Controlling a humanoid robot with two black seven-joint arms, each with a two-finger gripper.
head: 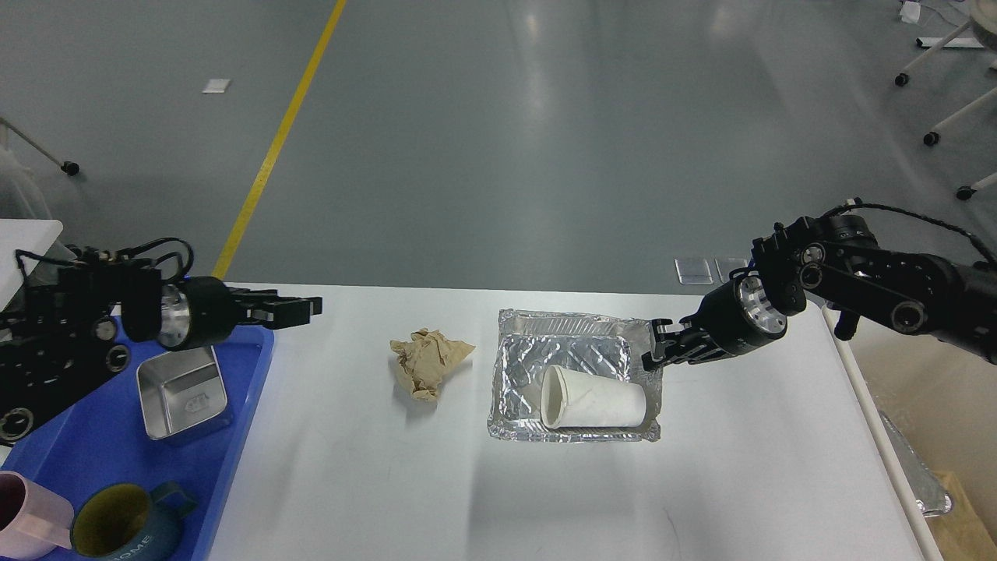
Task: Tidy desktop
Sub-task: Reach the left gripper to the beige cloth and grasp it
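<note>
The desktop is a wide white tabletop. A crumpled brown paper ball lies near its middle. Just right of it, held up above the table, is a foil tray with a white paper cup lying on its side inside, mouth to the left. My right gripper is at the tray's far right corner, its fingers above and below the rim, shut on it. My left gripper hovers over the table's far left, left of the paper ball and touching nothing. Its fingers are seen side-on, so their gap does not show.
A blue plastic tray at the left holds a square metal tin, a dark blue mug and a pink cup. A cream bin stands beyond the table's right edge.
</note>
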